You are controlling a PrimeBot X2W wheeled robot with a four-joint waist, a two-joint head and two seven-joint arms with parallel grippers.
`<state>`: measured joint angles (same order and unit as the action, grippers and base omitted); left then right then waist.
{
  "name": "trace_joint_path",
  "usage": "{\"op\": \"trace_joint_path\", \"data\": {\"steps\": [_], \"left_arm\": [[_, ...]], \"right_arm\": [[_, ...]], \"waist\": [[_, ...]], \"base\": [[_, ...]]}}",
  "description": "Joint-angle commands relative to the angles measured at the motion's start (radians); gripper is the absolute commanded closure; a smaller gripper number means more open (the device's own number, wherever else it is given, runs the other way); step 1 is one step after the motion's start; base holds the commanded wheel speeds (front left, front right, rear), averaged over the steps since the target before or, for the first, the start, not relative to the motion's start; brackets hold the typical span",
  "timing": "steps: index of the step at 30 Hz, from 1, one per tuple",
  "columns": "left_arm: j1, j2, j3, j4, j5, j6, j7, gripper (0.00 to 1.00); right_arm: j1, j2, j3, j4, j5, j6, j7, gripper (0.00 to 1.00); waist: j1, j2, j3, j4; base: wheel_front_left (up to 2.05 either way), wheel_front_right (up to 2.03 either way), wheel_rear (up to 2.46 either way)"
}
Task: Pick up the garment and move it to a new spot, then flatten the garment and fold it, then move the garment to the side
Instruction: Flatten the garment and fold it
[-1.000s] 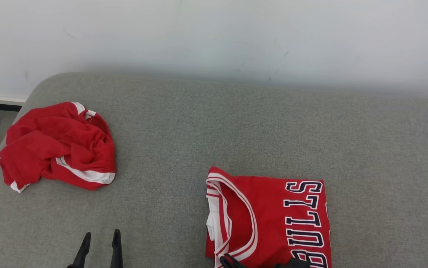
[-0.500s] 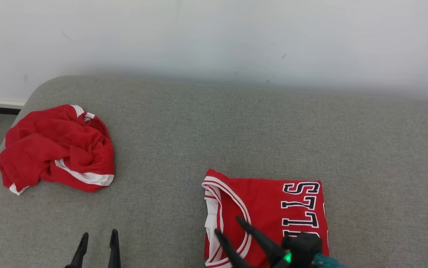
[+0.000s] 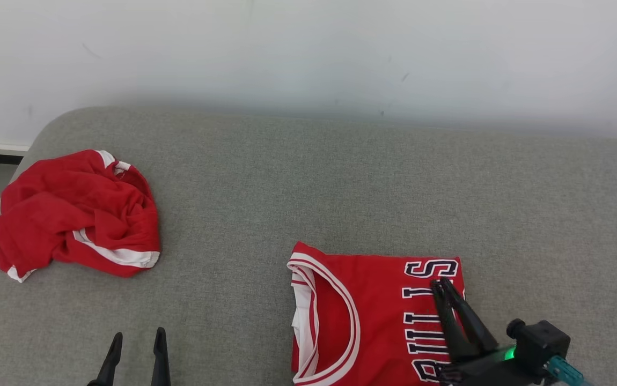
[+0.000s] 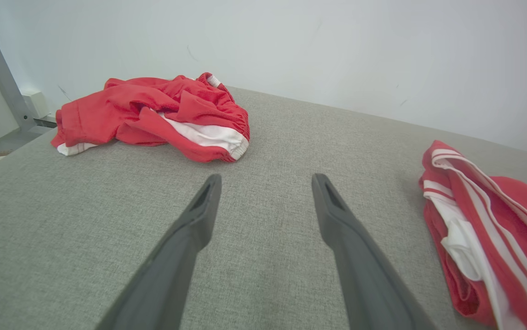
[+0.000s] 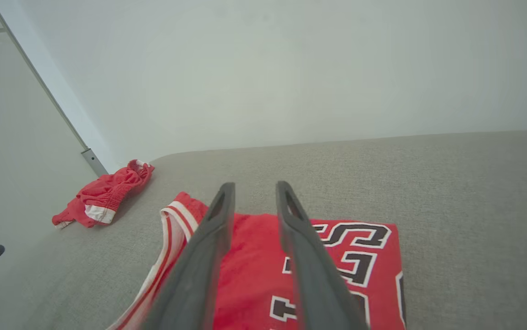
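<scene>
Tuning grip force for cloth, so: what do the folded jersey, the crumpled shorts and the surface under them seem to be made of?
Folded jersey: smooth matte red knit, probably polyester; lies flat, crisp lettering. Crumpled shorts: soft red fabric, likely similar; slumps in loose folds, gathered waistband. Surface: grey woven upholstery; visible coarse heathered weave.

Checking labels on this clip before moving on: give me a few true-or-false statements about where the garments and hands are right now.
1. The folded jersey lies on the grey cushion. True.
2. The right hand grips the crumpled shorts. False: it is over the jersey's lettering, holding nothing; the shorts lie far off at the left.
3. The left hand is open and empty. True.
4. The two red garments touch. False: bare cushion separates them.
</scene>
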<state>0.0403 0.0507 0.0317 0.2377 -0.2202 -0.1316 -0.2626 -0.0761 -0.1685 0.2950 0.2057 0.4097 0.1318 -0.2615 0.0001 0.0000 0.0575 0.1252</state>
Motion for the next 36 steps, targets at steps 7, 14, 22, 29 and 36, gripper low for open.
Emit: {"op": "trace_joint_path", "data": {"steps": [7,14,22,29,36], "left_arm": [[0.004,0.0,0.007,-0.013,0.014,0.002,-0.004,0.0],[0.0,0.0,0.005,-0.012,0.028,0.003,-0.004,0.0],[0.011,0.0,-0.008,-0.005,0.095,0.005,-0.004,0.0],[0.023,0.0,-0.009,0.005,0.119,0.008,-0.004,0.0],[0.023,0.0,-0.009,0.014,0.113,0.007,-0.004,0.0]], "right_arm": [[0.044,0.018,-0.042,0.066,-0.073,-0.002,-0.004,1.0],[0.02,0.041,-0.026,0.205,-0.108,-0.002,-0.004,1.0],[-0.011,0.074,0.071,0.288,-0.114,-0.002,-0.004,1.0],[-0.023,0.088,0.212,0.316,-0.094,-0.002,-0.004,1.0],[-0.048,0.103,0.356,0.352,-0.051,-0.002,-0.004,1.0]], "waist": [[-0.0001,0.0,0.003,-0.002],[-0.0001,0.0,0.007,0.003],[-0.0001,0.0,-0.002,0.012],[-0.0001,0.0,-0.015,0.024],[-0.0001,0.0,-0.024,0.034]], "base": [[0.0,0.0,0.0],[0.0,0.0,0.0],[0.0,0.0,0.0],[0.0,0.0,0.0],[0.0,0.0,0.0]]}}
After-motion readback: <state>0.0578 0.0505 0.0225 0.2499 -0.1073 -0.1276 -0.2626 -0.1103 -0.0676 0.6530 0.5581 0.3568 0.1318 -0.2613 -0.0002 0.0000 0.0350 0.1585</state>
